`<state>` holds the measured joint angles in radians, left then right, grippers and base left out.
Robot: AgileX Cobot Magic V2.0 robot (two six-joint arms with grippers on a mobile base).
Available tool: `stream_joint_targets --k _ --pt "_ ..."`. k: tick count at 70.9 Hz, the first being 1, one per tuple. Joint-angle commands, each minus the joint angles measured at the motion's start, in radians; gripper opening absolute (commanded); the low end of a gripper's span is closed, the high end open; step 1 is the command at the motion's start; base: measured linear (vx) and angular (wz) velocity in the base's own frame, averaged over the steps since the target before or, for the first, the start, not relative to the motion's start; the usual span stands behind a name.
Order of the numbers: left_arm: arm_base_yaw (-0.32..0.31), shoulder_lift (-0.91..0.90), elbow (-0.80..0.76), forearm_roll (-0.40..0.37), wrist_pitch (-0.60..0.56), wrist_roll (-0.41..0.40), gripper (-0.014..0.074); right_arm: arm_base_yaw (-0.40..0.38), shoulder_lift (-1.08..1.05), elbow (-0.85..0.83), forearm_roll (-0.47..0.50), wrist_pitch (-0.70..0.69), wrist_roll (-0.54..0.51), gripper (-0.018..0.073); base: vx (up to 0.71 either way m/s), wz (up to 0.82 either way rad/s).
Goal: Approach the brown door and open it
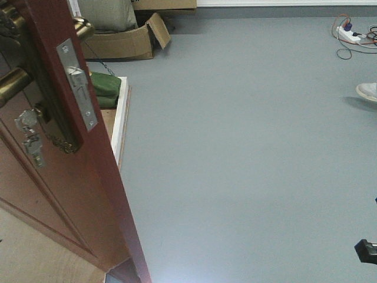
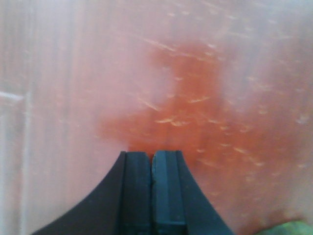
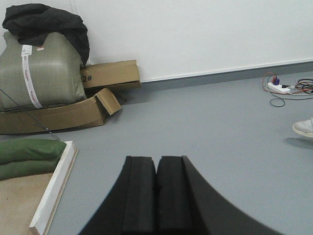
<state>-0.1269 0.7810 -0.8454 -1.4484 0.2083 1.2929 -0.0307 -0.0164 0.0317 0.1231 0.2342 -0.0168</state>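
Exterior front-facing view puts the brown door (image 1: pixel 53 194) at your 9 o'clock, standing ajar so you see its edge, with the latch plate (image 1: pixel 76 82), a brass handle (image 1: pixel 15 85) and keys (image 1: pixel 29 138) hanging at the lock. Your left gripper (image 2: pixel 151 161) has its jaws pressed together on nothing, right up against the door's blurred reddish face; you cannot tell whether it touches. Your right gripper (image 3: pixel 156 164) is likewise closed and empty over grey floor, with a cardboard box (image 3: pixel 63 115) at 10 o'clock and a shoe (image 3: pixel 304 127) at 3 o'clock.
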Motion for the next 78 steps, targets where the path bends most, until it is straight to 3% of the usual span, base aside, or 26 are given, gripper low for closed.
stream_joint_targets --k 1,78 --pt "-0.008 0.011 -0.026 -0.017 -0.005 0.0 0.0011 0.0 -0.008 0.002 -0.004 -0.08 -0.009 0.0 0.13 0.0" --pt "-0.008 0.011 -0.026 -0.017 -0.005 0.0 0.0011 0.0 -0.008 0.002 -0.004 -0.08 -0.009 0.0 0.18 0.05"
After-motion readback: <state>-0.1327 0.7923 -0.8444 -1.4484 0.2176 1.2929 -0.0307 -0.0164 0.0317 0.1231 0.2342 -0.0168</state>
